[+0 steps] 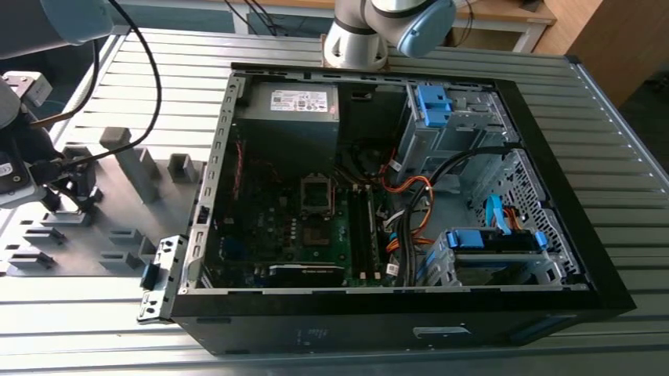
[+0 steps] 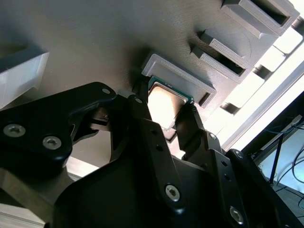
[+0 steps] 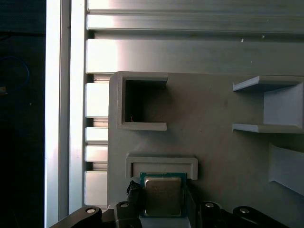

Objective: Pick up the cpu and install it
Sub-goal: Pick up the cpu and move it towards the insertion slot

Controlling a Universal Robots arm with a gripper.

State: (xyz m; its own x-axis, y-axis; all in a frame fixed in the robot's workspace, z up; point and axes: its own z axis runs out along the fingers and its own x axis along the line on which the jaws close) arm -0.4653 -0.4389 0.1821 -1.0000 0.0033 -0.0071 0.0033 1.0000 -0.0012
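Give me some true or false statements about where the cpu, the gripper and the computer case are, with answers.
1. The computer case lies open. True.
2. The cpu is already inside the computer case. False: it sits in a grey holder on the fixture plate, outside it.
3. The gripper is at the cpu. True.
4. The gripper is reaching into the computer case. False: it is over the fixture plate.

In the second wrist view the fingers (image 2: 145, 123) cover the cpu (image 2: 164, 107)'s near edge; the exterior view's left edge cuts off the arm (image 1: 63, 17).
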